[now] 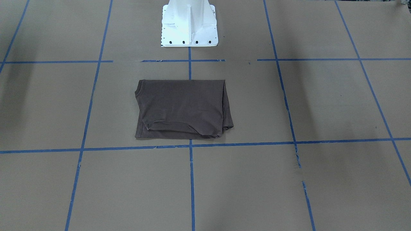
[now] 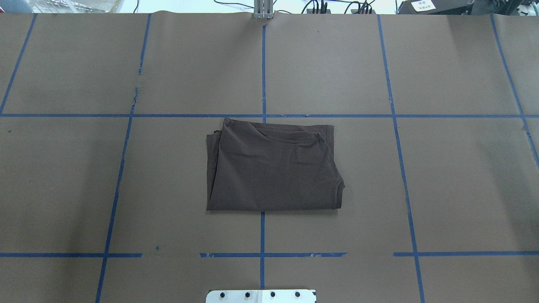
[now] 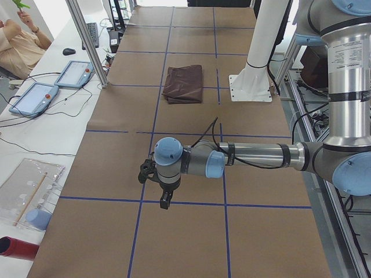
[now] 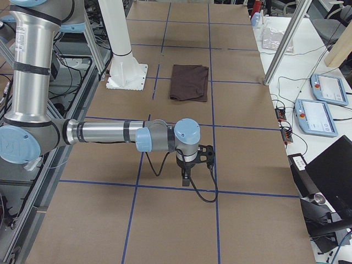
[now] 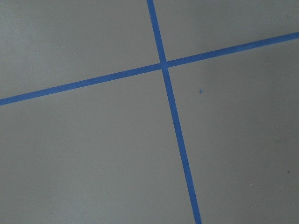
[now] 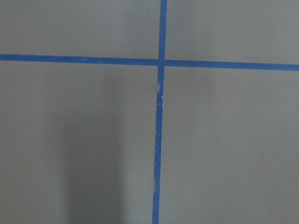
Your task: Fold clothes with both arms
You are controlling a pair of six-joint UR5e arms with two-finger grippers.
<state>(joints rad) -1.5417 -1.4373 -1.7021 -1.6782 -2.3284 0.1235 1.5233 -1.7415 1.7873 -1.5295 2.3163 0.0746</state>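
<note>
The dark brown T-shirt (image 1: pixel 183 109) lies folded into a flat rectangle at the middle of the brown paper table, just in front of the robot's base; it also shows from overhead (image 2: pixel 273 168) and in both side views (image 3: pixel 184 83) (image 4: pixel 188 82). Both arms are stretched out low over the table's ends, far from the shirt. The left gripper (image 3: pixel 165 200) and the right gripper (image 4: pixel 186 180) point down over bare paper, and I cannot tell whether they are open or shut. Both wrist views show only paper and blue tape lines.
The white pedestal base (image 1: pixel 189 25) stands behind the shirt. Blue tape lines (image 2: pixel 263 71) grid the table. A side bench holds teach pendants (image 3: pixel 35 95) (image 4: pixel 316 115) and a red cylinder (image 3: pixel 14 248). An aluminium post (image 3: pixel 87 40) stands at the table edge. A person (image 3: pixel 17 46) sits beyond.
</note>
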